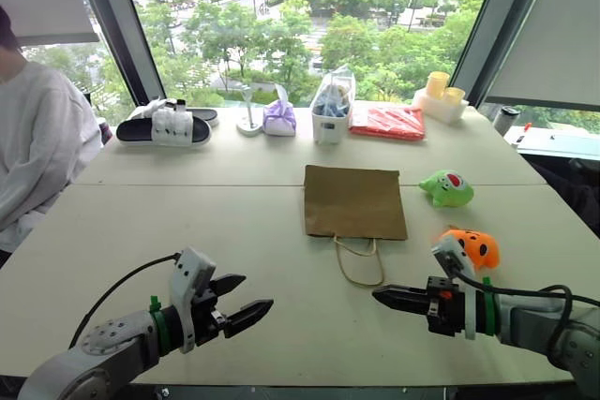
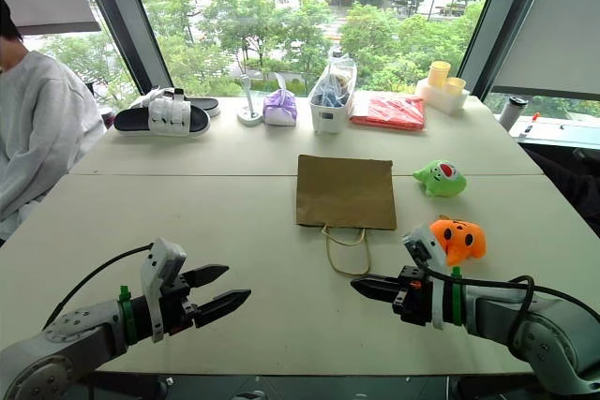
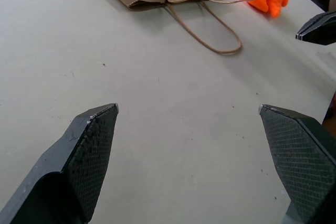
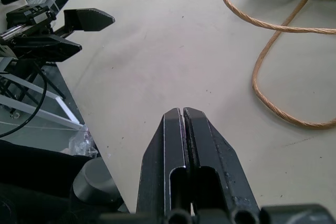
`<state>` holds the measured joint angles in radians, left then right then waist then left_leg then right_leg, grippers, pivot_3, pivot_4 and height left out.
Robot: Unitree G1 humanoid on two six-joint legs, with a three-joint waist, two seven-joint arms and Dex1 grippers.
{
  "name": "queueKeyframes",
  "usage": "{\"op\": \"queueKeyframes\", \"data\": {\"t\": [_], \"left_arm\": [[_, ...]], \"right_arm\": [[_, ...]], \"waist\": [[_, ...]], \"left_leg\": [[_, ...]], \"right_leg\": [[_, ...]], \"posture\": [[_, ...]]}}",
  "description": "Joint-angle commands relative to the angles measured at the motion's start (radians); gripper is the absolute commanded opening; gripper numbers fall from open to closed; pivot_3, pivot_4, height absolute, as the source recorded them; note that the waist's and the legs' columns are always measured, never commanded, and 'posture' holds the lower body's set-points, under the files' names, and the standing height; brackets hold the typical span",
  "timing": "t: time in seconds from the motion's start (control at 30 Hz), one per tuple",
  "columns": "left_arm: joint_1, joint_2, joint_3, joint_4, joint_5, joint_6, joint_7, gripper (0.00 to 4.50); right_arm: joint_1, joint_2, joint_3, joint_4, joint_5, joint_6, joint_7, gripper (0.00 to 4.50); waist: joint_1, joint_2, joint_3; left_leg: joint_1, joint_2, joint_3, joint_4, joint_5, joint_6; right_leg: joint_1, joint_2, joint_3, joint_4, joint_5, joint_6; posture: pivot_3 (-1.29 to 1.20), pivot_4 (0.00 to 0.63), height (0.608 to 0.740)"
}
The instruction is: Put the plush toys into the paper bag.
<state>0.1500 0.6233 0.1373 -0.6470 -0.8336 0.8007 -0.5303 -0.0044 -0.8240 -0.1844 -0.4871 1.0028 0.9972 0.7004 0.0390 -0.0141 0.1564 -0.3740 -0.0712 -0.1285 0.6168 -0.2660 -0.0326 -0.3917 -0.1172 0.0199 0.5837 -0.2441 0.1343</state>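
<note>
**Mia:** Big windows with green trees are behind the long pale table (image 1: 187, 231). What is close to us?

**Ben:** Two robot hands. The left gripper (image 1: 246, 304) has its fingers spread wide. The right gripper (image 1: 389, 296) has its fingers pressed together. Both hold nothing.

**Mia:** And farther out?

**Ben:** The paper bag (image 1: 354, 200) lies flat in the middle, its string handles (image 1: 360, 261) toward us. The orange plush toy (image 1: 473, 248) sits just beside the right arm. The green plush toy (image 1: 447, 187) is a bit farther, right of the bag.

**Mia:** What could go wrong?

**Ben:** I think the bag's mouth is shut flat, so a toy might just push it away. The arm could bump the orange toy off the edge.

**Mia:** How many?

**Ben:** Two toys, one bag, two grippers.
</note>
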Motion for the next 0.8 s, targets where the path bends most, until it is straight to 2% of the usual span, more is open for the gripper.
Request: {"op": "queueKeyframes", "data": {"t": [0.03, 0.37, 0.53, 0.57, 0.63, 0.7, 0.8], "left_arm": [[-0.004, 0.002, 0.011, -0.014, 0.006, -0.028, -0.015, 4.40], [-0.011, 0.000, 0.012, -0.002, 0.014, -0.029, -0.027, 4.40], [-0.128, 0.098, 0.015, 0.080, 0.107, -0.097, -0.128, 4.40], [-0.181, 0.129, -0.012, 0.104, 0.142, -0.127, -0.171, 4.40], [-0.312, 0.199, -0.148, 0.170, 0.297, -0.256, -0.296, 4.40], [-0.397, 0.223, -0.245, 0.233, 0.391, -0.353, -0.390, 4.40], [-0.576, 0.124, -0.377, 0.410, 0.472, -0.477, -0.498, 4.40]], "right_arm": [[-0.016, 0.005, -0.011, -0.027, 0.014, 0.003, -0.006, 0.00], [-0.019, 0.012, -0.018, -0.037, 0.026, 0.016, -0.032, 0.00], [-0.031, 0.019, -0.044, -0.011, 0.022, 0.017, -0.048, 0.00], [-0.042, 0.020, -0.047, -0.005, 0.027, 0.021, -0.053, 0.00], [-0.058, 0.024, -0.043, -0.012, 0.035, 0.029, -0.065, 0.00], [-0.063, 0.028, -0.038, -0.022, 0.035, 0.036, -0.074, 0.00], [-0.040, 0.040, -0.063, -0.037, 0.034, 0.027, -0.102, 0.00]], "waist": [[0.000, 0.000, 0.000], [0.000, 0.000, 0.000], [0.002, 0.000, 0.000], [0.002, 0.000, 0.000], [0.004, 0.000, 0.000], [0.001, 0.001, 0.000], [0.001, 0.001, -0.001]], "left_leg": [[0.000, 0.000, 0.000, 0.000, 0.000, 0.000], [0.000, 0.000, 0.000, 0.000, 0.000, 0.000], [0.000, 0.000, 0.000, 0.000, 0.000, 0.000], [0.000, 0.000, 0.000, 0.000, 0.000, 0.000], [0.000, -0.001, 0.000, 0.001, 0.000, 0.000], [0.000, -0.001, 0.000, 0.002, 0.000, 0.000], [0.000, -0.001, 0.002, 0.000, 0.000, 0.000]], "right_leg": [[0.000, 0.000, 0.000, 0.000, 0.000, 0.000], [0.000, 0.000, 0.000, 0.000, 0.000, 0.000], [0.000, 0.000, 0.000, 0.001, 0.000, 0.000], [0.000, 0.001, -0.001, 0.001, 0.000, 0.000], [0.000, 0.001, -0.001, 0.001, 0.000, -0.001], [0.001, 0.001, -0.001, 0.001, 0.001, -0.001], [0.000, 0.000, 0.000, -0.002, 0.001, -0.001]], "posture": [[0.00, 0.150, 0.740], [0.00, 0.150, 0.740], [0.00, 0.150, 0.740], [0.00, 0.150, 0.740], [0.00, 0.150, 0.740], [0.00, 0.150, 0.740], [0.00, 0.150, 0.740]]}}
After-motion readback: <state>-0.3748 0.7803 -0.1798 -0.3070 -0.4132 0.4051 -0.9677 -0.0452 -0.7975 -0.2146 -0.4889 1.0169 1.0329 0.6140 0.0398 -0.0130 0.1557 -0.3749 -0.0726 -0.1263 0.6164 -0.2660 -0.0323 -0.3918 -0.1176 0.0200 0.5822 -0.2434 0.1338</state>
